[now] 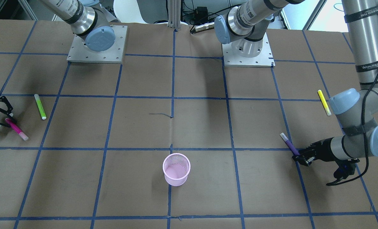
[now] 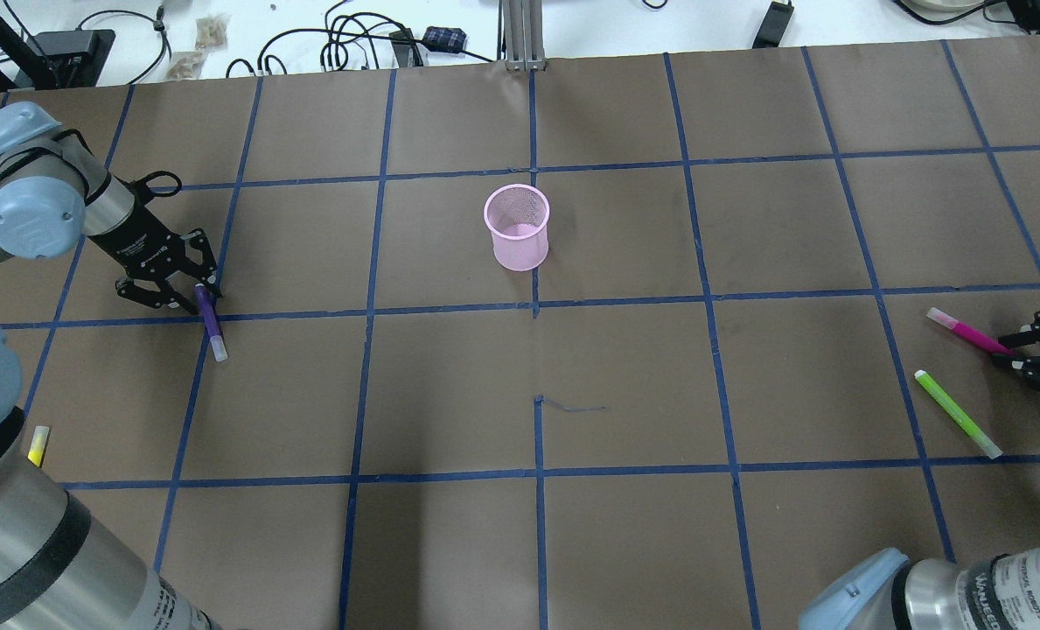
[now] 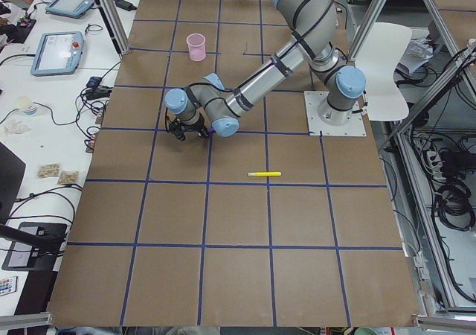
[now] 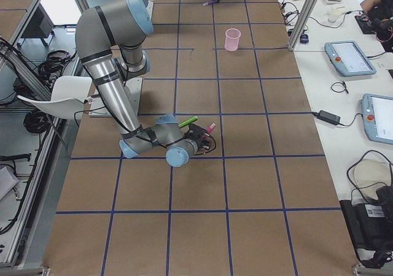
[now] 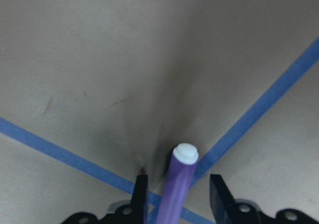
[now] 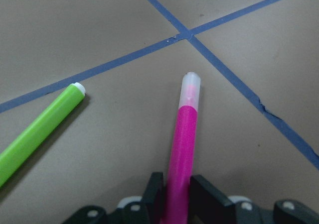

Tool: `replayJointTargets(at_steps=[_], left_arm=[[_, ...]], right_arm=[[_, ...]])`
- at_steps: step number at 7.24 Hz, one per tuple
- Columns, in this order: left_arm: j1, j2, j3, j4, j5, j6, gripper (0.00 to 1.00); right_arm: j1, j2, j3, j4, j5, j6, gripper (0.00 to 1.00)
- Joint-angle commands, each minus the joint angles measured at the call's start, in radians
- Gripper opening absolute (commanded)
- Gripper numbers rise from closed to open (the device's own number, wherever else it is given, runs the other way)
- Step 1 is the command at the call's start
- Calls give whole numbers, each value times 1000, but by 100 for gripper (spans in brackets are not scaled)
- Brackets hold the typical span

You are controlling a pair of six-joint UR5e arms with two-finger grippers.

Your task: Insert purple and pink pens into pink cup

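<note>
your desk (image 2: 624, 385) is covered in brown paper, ruled into squares by blue tape. the pink cup (image 2: 517, 227) stands upright on it near the middle. toward the robot's right end a green pen (image 2: 957, 414) lies flat, with the pink pen (image 2: 966, 330) near it but apart. a yellow pen (image 1: 324, 102) lies at the left end, and the purple pen (image 2: 212, 325) crosses a tape line.

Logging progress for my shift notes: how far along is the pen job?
Nothing is done: the pink cup is empty. In hand: the right gripper is closing on the pink pen; the left gripper straddles the purple pen, jaws open. Remaining: lifting and inserting both.
</note>
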State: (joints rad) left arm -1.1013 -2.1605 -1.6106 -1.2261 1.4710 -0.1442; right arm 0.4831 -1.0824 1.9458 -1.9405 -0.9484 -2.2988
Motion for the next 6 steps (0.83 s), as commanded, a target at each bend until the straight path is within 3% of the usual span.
replayJointTargets(at_steps=[1, 2, 3, 6], left_arm=[[-2, -2, 0, 8, -3, 2, 17], [-2, -2, 0, 8, -3, 2, 5], [-2, -1, 1, 8, -3, 2, 1], [-23, 31, 8, 2, -5, -8, 1]], right_arm=[[2, -17, -2, 8, 0, 10, 7], [8, -71, -4, 11, 2, 19, 4], [14, -139, -2, 17, 0, 92, 4], [119, -302, -4, 20, -6, 284, 4]])
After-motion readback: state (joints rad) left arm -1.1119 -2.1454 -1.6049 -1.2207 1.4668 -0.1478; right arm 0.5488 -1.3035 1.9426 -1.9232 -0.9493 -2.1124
